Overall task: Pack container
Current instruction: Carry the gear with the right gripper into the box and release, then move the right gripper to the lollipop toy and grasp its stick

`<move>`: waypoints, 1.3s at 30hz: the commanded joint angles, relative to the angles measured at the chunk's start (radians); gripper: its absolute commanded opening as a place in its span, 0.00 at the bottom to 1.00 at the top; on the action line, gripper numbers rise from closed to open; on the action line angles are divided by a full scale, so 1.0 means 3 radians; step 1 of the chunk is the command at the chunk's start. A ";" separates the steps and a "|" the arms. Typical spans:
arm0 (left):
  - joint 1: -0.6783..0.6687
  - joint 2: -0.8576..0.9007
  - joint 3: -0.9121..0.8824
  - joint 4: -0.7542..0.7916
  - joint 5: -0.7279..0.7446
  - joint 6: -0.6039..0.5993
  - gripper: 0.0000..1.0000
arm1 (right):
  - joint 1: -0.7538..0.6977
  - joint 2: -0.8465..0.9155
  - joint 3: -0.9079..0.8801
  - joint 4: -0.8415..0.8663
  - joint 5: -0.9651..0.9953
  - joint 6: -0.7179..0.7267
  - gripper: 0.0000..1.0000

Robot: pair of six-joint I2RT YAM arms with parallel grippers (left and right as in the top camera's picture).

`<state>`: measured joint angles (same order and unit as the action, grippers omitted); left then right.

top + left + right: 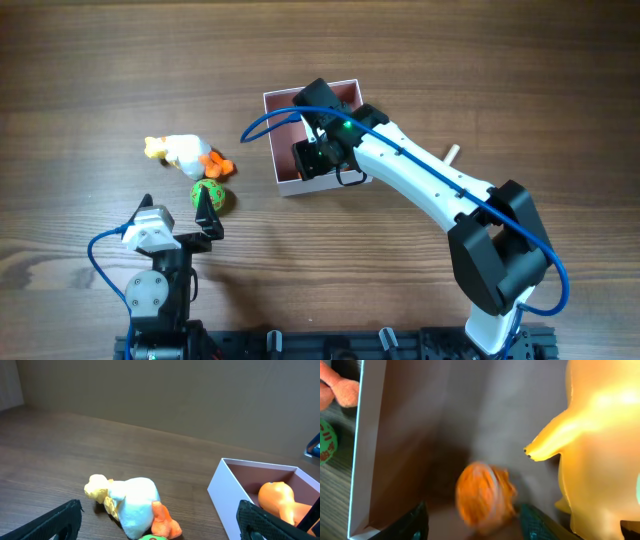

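The container (287,183), a white-walled box with a pink inside, stands at the table's middle. My right gripper (318,158) hangs inside it. In the right wrist view the fingers (472,522) are spread open, and a small orange toy (482,495), blurred, lies between them on the container floor (420,435). A larger yellow-orange toy (600,445) stands beside it. My left gripper (177,205) is open and empty, just short of a green ball (210,195) and a white plush duck (185,152). The duck (132,505) and the container (227,492) also show in the left wrist view.
The duck's orange feet (218,165) touch the green ball (152,537). A small white peg (452,152) lies right of the container, behind the right arm. Bare wooden table surrounds everything.
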<state>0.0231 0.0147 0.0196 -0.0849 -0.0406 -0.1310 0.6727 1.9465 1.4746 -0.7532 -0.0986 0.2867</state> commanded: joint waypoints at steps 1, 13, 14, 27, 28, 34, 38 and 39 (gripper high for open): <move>-0.0011 -0.0020 -0.0024 0.0011 -0.0043 0.0076 1.00 | 0.0001 0.0034 -0.0029 -0.0024 0.0078 0.0001 0.63; -0.0011 -0.0020 -0.0024 0.0011 -0.0043 0.0076 1.00 | -0.0575 -0.0385 0.0872 -0.0750 0.0538 0.0308 0.61; -0.0011 -0.0020 -0.0024 0.0011 -0.0043 0.0076 1.00 | -0.0748 -0.0468 0.0966 -0.0941 0.0682 0.0403 0.61; -0.0011 -0.0020 -0.0024 0.0011 -0.0043 0.0076 1.00 | -0.2193 -0.0415 0.0261 -0.1208 0.0617 0.0896 0.62; -0.0011 -0.0020 -0.0024 0.0011 -0.0043 0.0076 1.00 | -0.2201 -0.0393 0.0109 -0.1105 0.0552 0.0914 0.62; -0.0011 -0.0020 -0.0024 0.0011 -0.0043 0.0076 1.00 | -0.2200 -0.0234 -0.0567 -0.0515 0.0411 0.1063 0.61; -0.0011 -0.0020 -0.0024 0.0011 -0.0043 0.0076 1.00 | -0.2200 -0.0167 -0.0758 -0.0326 0.0313 0.1150 0.60; -0.0011 -0.0020 -0.0024 0.0011 -0.0043 0.0076 1.00 | -0.2200 -0.0151 -0.0777 -0.0271 0.0313 0.1150 0.60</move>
<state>0.0231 0.0147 0.0196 -0.0849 -0.0406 -0.1310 0.0097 1.8778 1.2644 -0.8665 0.0265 0.5949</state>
